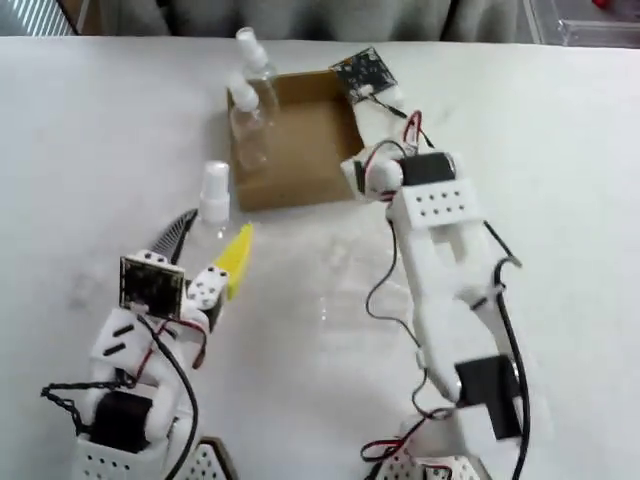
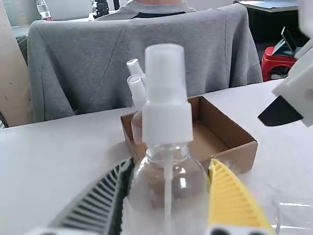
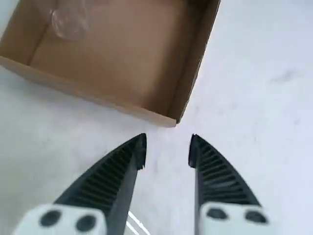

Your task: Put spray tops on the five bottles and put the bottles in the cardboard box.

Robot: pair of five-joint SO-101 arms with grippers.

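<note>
High view: the left gripper [image 1: 217,225] clamps a spray-topped bottle [image 1: 213,195] upright between its grey and yellow fingers; the cardboard box [image 1: 300,150] lies just beyond its tips, with two capped bottles [image 1: 250,110] standing inside. Left wrist view: the spray-topped bottle [image 2: 164,186] sits between the fingers, the cardboard box [image 2: 230,142] ahead of them. Right wrist view: the right gripper [image 3: 166,142] hangs over the table [image 3: 254,73], fingers parted and empty; a corner of the cardboard box lies just past its tips, a clear bottle [image 3: 71,19] deeper inside.
</note>
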